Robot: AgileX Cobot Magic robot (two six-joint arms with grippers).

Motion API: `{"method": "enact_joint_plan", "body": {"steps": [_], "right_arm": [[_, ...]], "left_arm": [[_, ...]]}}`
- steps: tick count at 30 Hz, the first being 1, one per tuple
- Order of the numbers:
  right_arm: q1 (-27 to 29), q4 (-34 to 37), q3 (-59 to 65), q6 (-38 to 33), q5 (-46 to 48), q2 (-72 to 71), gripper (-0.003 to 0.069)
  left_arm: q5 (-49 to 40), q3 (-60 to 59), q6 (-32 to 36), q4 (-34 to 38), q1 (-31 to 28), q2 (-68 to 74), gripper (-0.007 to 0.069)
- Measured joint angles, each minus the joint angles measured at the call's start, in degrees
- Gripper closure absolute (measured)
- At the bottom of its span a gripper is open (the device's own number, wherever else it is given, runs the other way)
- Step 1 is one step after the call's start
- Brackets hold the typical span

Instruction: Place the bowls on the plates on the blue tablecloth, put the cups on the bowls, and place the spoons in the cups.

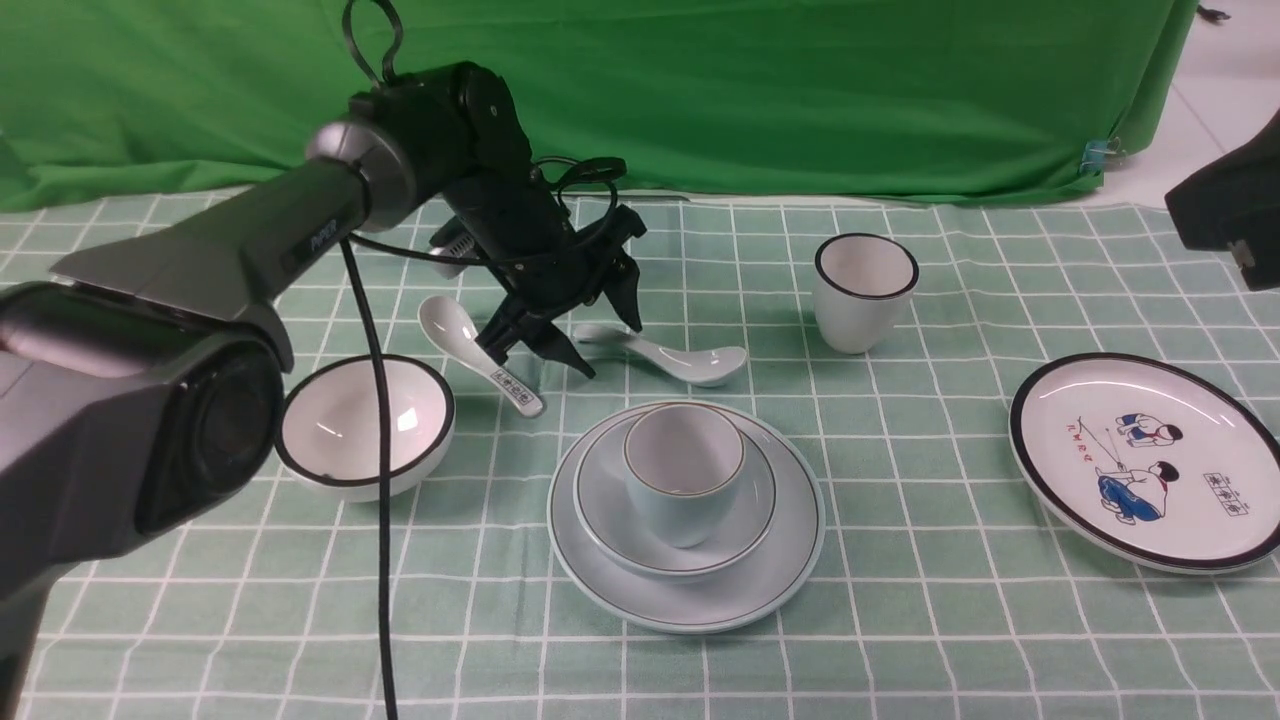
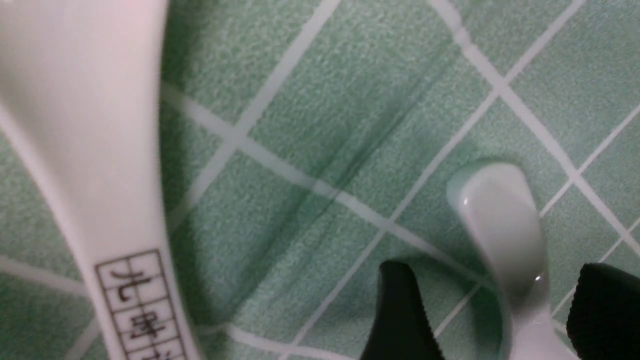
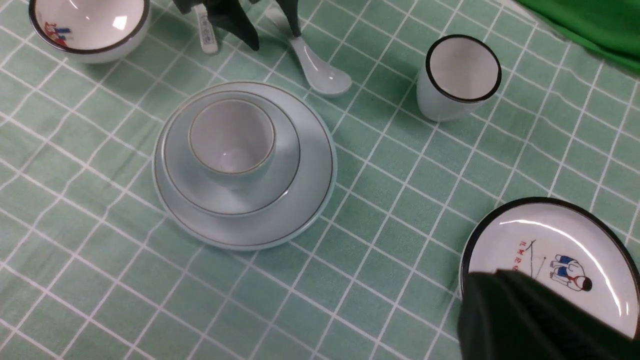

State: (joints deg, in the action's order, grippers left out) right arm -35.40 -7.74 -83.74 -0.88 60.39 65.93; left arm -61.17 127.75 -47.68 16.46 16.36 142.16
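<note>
A checked blue tablecloth [image 1: 900, 600] fills the frame. Lower centre, the pale blue plate [image 1: 790, 560] carries the pale blue bowl [image 1: 600, 500], with the pale blue cup [image 1: 684, 470] upright inside. The cartoon plate [image 1: 1150, 460] sits at right, the white bowl [image 1: 362, 425] at left, and the white cup [image 1: 864, 290] upper centre-right. Above the stack lie the white spoon [image 1: 480, 355] and the pale blue spoon [image 1: 665, 357]. The left pincer [image 1: 612, 348], spread, straddles the pale blue spoon's handle. The right pincer [image 1: 1225, 225] is at the right edge; its state cannot be told.

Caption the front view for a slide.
Left gripper straddles the handle of the pale blue spoon beyond the stacked pale blue plate, bowl and cup.
</note>
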Motion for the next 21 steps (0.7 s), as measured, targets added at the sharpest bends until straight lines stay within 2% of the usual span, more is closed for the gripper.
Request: {"method": "enact_joint_plan", "body": {"steps": [15, 17, 19, 20, 21], "right_arm": [[0.0, 0.0, 0.0, -0.05, 0.0, 0.0, 0.0628], [0.0, 0.0, 0.0, -0.05, 0.0, 0.0, 0.0628], [0.0, 0.0, 0.0, -0.05, 0.0, 0.0, 0.0627], [0.0, 0.0, 0.0, -0.1, 0.0, 0.0, 0.0627], [0.0, 0.0, 0.0, -0.1, 0.0, 0.0, 0.0626]], "left_arm": [[1.85, 0.39, -0.95, -0.66, -0.18, 0.58, 0.0213], [1.85, 0.39, -0.94, -0.66, -0.18, 0.64, 0.0245], [1.1, 0.39, -0.94, -0.16, -0.41, 0.94, 0.0351], [1.01, 0.39, -0.94, -0.16, -0.41, 0.94, 0.0361], [1.01, 0.41, -0.65, 0.97, -0.69, 1.01, 0.0453]]}}
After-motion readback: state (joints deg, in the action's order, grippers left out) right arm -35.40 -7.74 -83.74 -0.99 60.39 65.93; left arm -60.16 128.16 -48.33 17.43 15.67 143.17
